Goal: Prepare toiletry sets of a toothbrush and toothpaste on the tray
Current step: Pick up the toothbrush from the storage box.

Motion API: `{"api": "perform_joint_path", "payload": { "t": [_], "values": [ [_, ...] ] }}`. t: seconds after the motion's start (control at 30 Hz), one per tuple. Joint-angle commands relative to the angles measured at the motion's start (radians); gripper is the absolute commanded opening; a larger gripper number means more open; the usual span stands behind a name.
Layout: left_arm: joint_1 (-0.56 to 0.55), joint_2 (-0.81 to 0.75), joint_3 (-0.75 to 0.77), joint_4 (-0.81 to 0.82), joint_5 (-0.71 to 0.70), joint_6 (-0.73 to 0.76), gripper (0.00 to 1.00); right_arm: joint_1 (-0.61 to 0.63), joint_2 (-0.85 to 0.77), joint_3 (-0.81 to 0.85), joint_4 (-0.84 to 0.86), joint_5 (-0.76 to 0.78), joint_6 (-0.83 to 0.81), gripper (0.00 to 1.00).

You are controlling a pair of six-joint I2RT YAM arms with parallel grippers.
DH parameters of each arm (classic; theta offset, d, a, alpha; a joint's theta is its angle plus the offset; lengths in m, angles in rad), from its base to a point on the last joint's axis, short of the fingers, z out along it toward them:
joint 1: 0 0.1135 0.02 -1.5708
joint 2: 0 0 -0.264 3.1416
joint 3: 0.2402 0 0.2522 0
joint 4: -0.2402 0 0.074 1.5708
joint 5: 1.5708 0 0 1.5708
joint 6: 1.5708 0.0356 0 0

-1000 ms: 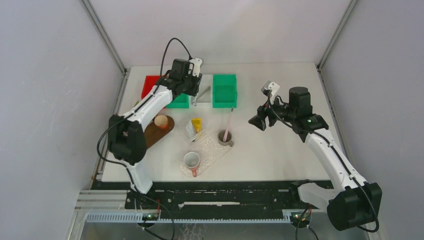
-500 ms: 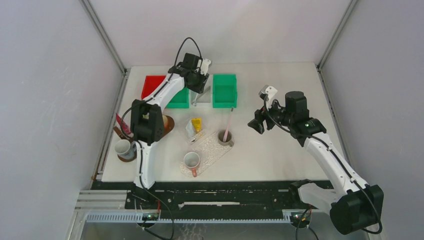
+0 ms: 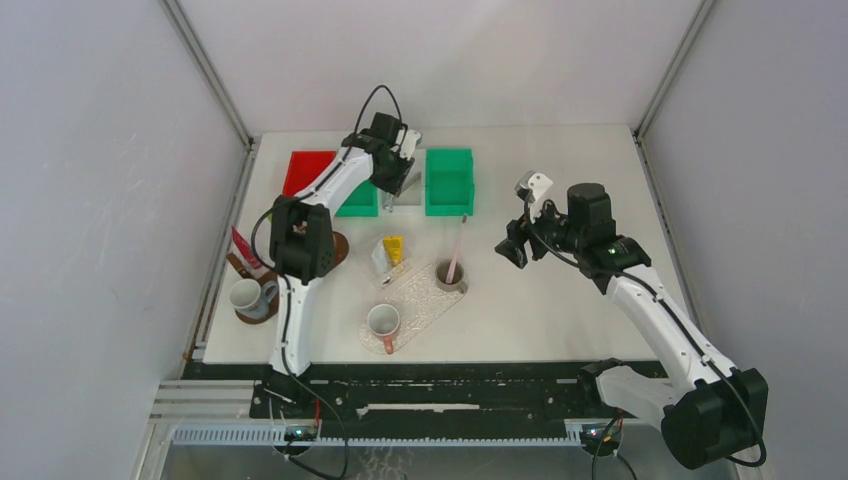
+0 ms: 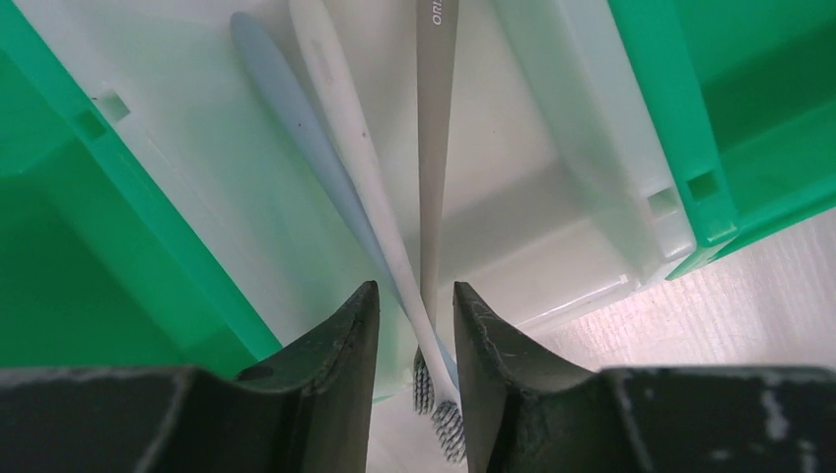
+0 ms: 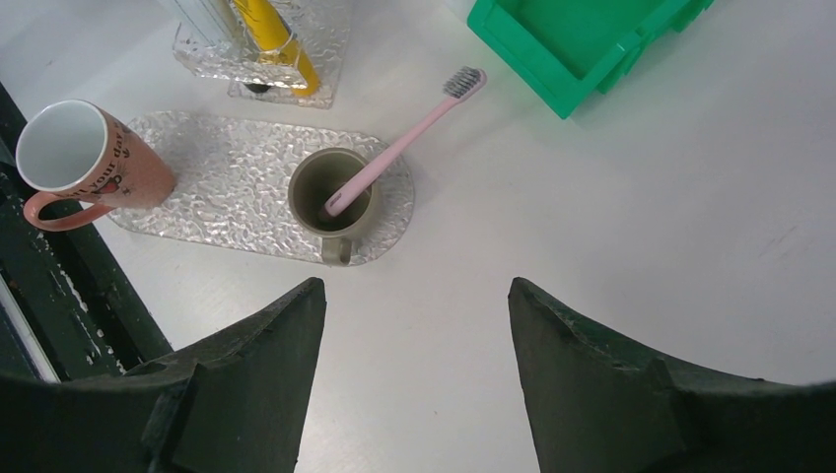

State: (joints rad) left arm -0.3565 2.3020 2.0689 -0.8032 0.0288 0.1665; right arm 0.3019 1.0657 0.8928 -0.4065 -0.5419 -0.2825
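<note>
Toothbrush pickup step: left gripper (image 4: 414,291) partly open, straddling slim white plastic toothbrush (image 4: 353,148) lying in white plastic bin (image 4: 582,118), not yet clamped. Next: close, lift, carry to white mug at table's left. Right gripper (image 5: 414,296) wide open, empty.

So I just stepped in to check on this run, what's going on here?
The left gripper is down in the white bin between the green bins, its open jaws either side of the white toothbrush, not yet closed on it. A grey brush and a pale blue brush lie alongside. The right gripper hangs open and empty above the table. On the clear tray, an olive cup holds a pink toothbrush, and a pink mug stands empty. A yellow tube sits just off the tray.
</note>
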Motion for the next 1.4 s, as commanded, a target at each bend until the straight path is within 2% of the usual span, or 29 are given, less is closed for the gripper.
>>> {"api": "perform_joint_path", "payload": {
  "t": [0.0,0.33,0.4,0.53,0.57,1.07,1.37],
  "values": [
    [0.004,0.013,0.068,-0.04,-0.038,0.012,0.37,0.006,-0.019,0.015,0.029,0.011,-0.007,0.77],
    [0.004,0.037,0.081,-0.062,-0.055,0.019,0.27,0.009,-0.021,0.015,0.029,0.013,-0.011,0.76],
    [0.004,0.04,0.086,-0.061,-0.053,0.018,0.21,0.009,-0.024,0.015,0.029,0.014,-0.01,0.76],
    [0.004,0.032,0.106,-0.062,-0.051,0.002,0.02,0.009,-0.025,0.015,0.029,0.013,-0.012,0.76],
    [0.004,0.026,0.112,-0.061,-0.053,-0.004,0.01,0.009,-0.024,0.015,0.03,0.013,-0.011,0.76],
    [0.004,-0.093,0.098,-0.018,-0.078,-0.034,0.0,0.009,-0.024,0.015,0.021,-0.015,-0.019,0.77],
    [0.005,-0.37,-0.092,0.108,-0.044,-0.093,0.0,-0.001,-0.043,0.015,-0.01,-0.149,-0.074,0.78]
  ]
}}
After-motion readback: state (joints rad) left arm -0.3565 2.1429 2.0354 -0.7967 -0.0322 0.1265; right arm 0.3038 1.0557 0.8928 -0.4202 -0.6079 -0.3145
